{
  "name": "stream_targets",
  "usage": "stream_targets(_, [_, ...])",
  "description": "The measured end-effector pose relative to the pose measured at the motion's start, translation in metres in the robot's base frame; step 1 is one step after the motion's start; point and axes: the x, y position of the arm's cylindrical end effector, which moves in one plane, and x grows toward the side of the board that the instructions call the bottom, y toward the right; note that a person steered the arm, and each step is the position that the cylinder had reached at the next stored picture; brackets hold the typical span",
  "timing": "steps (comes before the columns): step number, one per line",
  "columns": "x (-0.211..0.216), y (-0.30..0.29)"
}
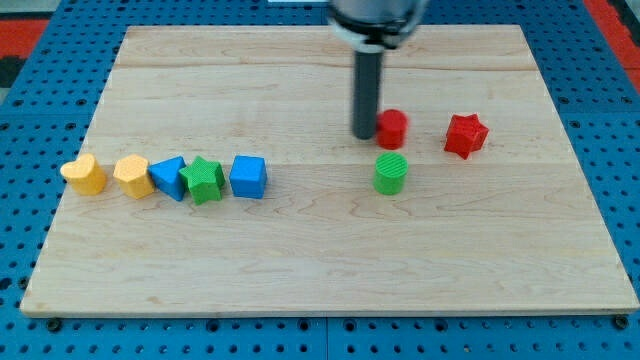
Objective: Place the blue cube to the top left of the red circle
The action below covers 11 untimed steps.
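The blue cube (248,177) sits at the view's left of centre, at the right end of a row of blocks. The red circle (393,128) stands right of centre in the upper half of the board. My tip (364,136) is right against the red circle's left side, far to the right of the blue cube. The rod rises from there to the view's top.
Left of the blue cube lie a green star (204,180), a blue triangular block (168,178), a yellow hexagon (132,176) and a yellow heart (84,174). A green cylinder (391,173) sits below the red circle. A red star (465,135) lies to its right. The wooden board (320,270) rests on blue pegboard.
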Motion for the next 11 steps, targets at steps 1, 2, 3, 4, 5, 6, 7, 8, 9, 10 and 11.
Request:
stream_targets(1, [0.008, 0.027])
stream_targets(2, [0.01, -0.053])
stream_targets(3, [0.042, -0.112])
stream_targets(4, [0.128, -0.114])
stream_targets(5, [0.135, -0.152])
stream_targets(6, [0.083, -0.165])
stream_targets(7, [0.046, -0.164])
stream_targets(8, [0.022, -0.189])
stream_targets(9, [-0.014, -0.193])
stream_targets(10, [-0.036, -0.166])
stream_targets(11, [-0.028, -0.081])
